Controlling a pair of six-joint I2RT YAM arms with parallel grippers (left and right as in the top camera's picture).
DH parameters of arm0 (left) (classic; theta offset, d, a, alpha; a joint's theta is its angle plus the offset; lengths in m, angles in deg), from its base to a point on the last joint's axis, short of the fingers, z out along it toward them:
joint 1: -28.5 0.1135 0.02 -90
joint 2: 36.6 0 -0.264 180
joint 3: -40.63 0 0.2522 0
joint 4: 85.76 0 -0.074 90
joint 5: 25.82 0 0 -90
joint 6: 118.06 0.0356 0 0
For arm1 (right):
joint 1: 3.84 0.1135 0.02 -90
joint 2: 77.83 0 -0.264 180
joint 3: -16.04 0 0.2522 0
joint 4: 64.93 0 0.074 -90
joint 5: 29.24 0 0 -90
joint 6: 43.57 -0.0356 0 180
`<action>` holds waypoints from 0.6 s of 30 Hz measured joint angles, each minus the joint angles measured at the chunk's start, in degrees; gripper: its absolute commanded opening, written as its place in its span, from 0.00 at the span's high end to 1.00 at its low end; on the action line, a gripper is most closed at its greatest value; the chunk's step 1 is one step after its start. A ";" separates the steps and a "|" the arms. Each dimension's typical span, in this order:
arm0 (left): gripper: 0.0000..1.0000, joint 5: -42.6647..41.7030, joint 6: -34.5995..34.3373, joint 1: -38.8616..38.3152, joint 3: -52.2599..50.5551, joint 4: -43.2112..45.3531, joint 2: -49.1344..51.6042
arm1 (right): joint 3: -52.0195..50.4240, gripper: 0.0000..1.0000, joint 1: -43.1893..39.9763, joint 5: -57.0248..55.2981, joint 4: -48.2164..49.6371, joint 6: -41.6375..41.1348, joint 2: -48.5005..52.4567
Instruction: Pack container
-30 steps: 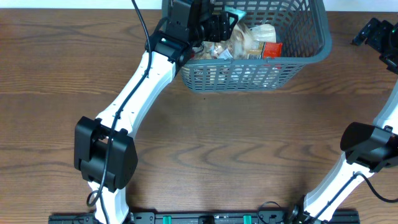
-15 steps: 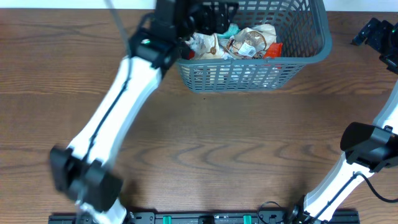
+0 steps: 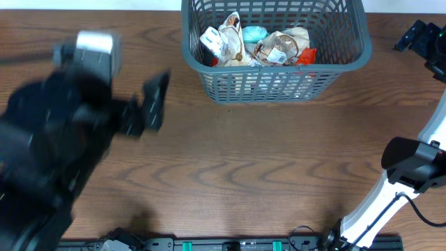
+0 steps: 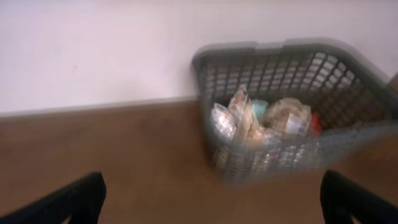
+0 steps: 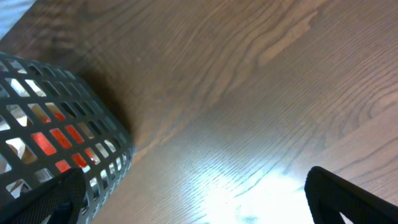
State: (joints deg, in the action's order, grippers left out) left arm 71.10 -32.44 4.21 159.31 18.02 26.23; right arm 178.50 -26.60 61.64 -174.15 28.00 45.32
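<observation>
Your left tool (image 4: pixel 211 182) is spread wide with nothing between its fingers, blurred over the bare tabletop (image 3: pixel 265 160) to the left of the container (image 3: pixel 279 85). Your right tool (image 5: pixel 194 186) is likewise spread and empty, near the container's right-hand corner. The container sits upright at the tabletop's far edge, with several snack packets (image 3: pixel 268 43) heaped inside. Judge it stiff and fairly light: take it by the thick rim, not the lattice, which could snag a fingertip. The packets look soft, crinkly and probably slippery.
</observation>
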 measured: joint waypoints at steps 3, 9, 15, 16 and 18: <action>0.01 1.20 0.17 0.00 -0.13 -8.85 -3.37 | 0.00 0.01 0.00 0.02 -0.02 0.00 0.00; 0.01 2.34 0.37 0.00 -0.15 -19.74 -7.34 | 0.00 0.01 0.00 0.00 -0.02 0.00 0.00; 0.01 2.49 0.37 0.00 -0.22 -29.27 -7.28 | 0.00 0.01 0.00 0.00 0.00 0.00 0.00; 0.01 2.49 0.37 0.00 -0.28 -29.66 -7.30 | 0.00 0.01 0.00 0.00 -0.02 0.00 0.00; 0.01 2.51 0.37 0.00 -0.31 -29.77 -7.34 | 0.00 0.01 0.00 0.02 -0.04 0.00 0.00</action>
State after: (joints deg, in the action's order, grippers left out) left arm 73.61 -32.07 4.21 159.01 -11.75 18.88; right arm 178.50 -26.60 61.66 -174.20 28.00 45.32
